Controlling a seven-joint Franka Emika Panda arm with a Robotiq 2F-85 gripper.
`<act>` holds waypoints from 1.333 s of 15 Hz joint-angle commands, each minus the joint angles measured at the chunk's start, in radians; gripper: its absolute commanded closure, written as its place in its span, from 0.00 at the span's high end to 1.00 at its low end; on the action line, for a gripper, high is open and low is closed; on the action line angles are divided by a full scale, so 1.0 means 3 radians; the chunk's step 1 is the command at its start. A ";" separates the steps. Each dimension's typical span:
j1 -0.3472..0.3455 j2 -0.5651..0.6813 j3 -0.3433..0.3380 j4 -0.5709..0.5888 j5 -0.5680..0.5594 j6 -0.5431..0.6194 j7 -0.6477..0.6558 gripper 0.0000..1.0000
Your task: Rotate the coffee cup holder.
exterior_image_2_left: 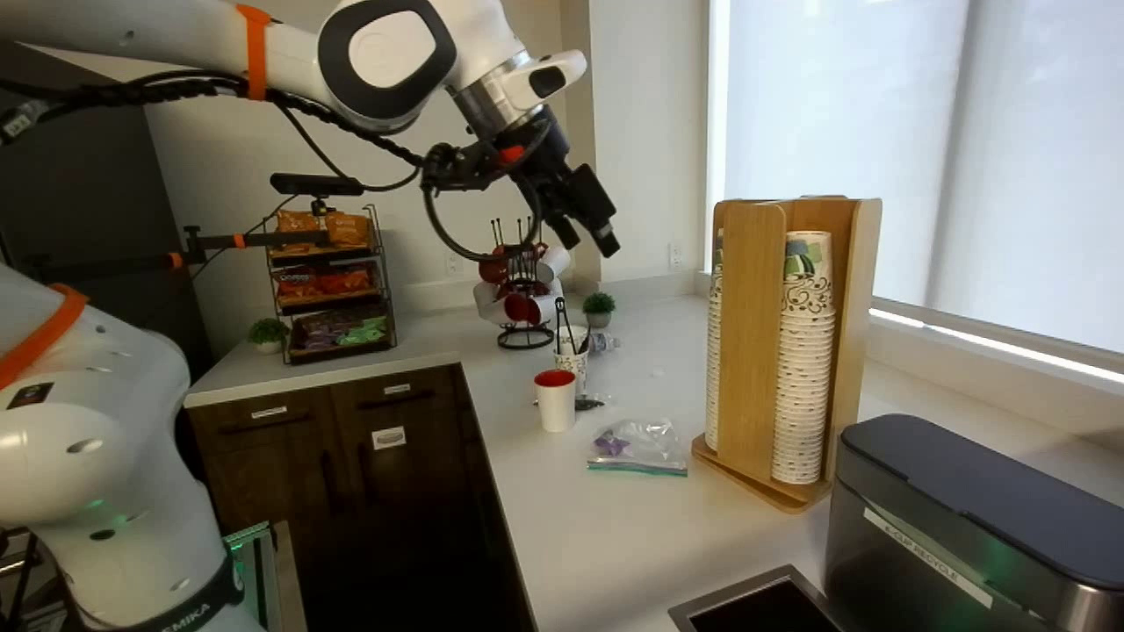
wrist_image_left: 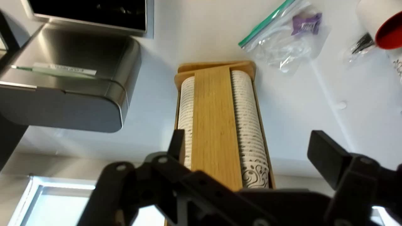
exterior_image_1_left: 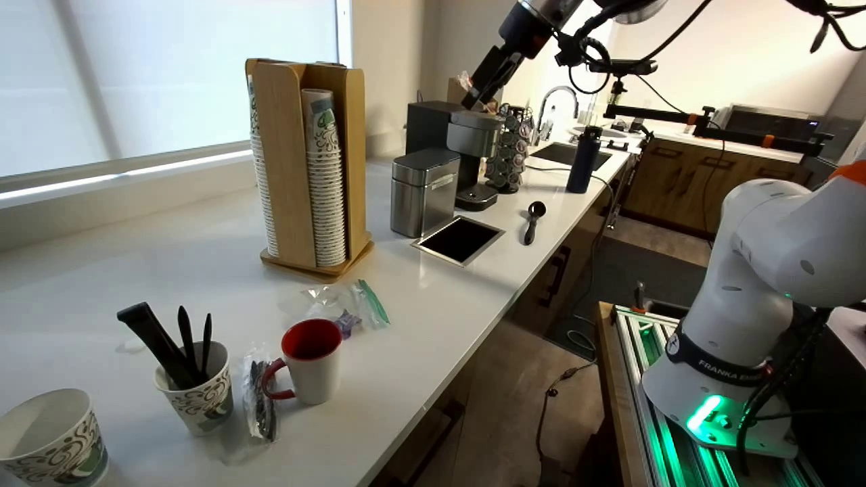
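The coffee cup holder, a tall light-brown wooden rack with stacks of white patterned paper cups, stands upright on the counter in both exterior views. Its upper base plate sits at a slight angle to the plate below. In the wrist view the holder shows a wooden panel between two cup stacks; its upper part is hidden behind the gripper. My gripper is open and empty, with its fingers wide apart. In both exterior views the gripper hangs in the air, apart from the holder.
A grey metal canister stands close beside the holder, near a counter cutout and a coffee maker. A plastic bag, a red-lined mug and a cup with dark utensils lie toward the opposite side.
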 commanded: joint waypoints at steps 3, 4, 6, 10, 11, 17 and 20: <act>0.0404 0.0910 -0.0601 0.0790 0.0625 0.0348 -0.0952 1.00; 0.0470 0.1049 -0.0694 0.0975 0.0796 0.0288 -0.1140 1.00; 0.0484 0.1244 -0.0771 0.1234 0.1040 0.0186 -0.1382 1.00; 0.0177 0.1631 -0.0689 0.1686 0.1096 0.0116 -0.1128 1.00; 0.0198 0.1428 -0.0617 0.1427 0.1130 0.0282 -0.1312 1.00; 0.0085 0.1619 -0.0563 0.1596 0.1210 0.0285 -0.1312 1.00; 0.0258 0.1673 -0.0717 0.1744 0.1660 0.0112 -0.2106 1.00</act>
